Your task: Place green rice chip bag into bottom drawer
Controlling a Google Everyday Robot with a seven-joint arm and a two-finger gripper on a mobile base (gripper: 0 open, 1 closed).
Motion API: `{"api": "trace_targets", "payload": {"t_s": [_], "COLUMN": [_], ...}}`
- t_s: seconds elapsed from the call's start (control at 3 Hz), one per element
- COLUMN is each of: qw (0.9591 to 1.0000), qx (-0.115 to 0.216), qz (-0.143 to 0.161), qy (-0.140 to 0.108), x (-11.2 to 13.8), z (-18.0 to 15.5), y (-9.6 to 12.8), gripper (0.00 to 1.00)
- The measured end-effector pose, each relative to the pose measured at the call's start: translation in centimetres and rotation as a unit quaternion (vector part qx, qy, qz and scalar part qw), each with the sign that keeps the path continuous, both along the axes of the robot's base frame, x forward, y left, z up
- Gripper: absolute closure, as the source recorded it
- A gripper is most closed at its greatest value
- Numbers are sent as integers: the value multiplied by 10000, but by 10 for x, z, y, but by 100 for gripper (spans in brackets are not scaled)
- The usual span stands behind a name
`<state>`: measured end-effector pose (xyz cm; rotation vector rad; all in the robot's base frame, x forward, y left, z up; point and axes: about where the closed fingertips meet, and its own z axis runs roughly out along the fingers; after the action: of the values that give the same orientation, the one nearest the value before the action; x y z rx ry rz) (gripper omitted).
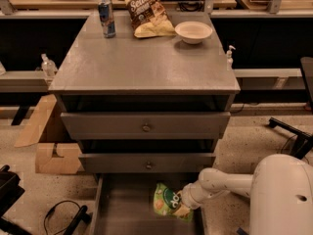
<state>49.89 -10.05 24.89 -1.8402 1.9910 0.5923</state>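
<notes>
The green rice chip bag (167,201) sits low inside the open bottom drawer (122,214), near its right wall. It is bright green with a dark circle and white lettering. My gripper (182,203) comes in from the right on a white arm and is at the bag's right edge, down in the drawer. The fingers are in view.
The grey cabinet top (142,58) holds a blue can (106,18), a brown-and-yellow chip bag (149,14) and a white bowl (193,32). Two upper drawers with round knobs (145,127) are shut. Cardboard pieces (49,146) lie left; a chair base (293,136) stands right.
</notes>
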Motion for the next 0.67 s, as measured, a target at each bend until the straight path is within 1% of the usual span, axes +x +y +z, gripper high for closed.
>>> {"api": "trace_targets", "payload": {"t_s": [0.33,0.67], "qw": [10000,10000], "qx": [4,9], "qz": [4,13], "qy": [11,25], "x": [-1,-2], "z": [-2,-3], "y": [1,2], "gripper": [82,58]}}
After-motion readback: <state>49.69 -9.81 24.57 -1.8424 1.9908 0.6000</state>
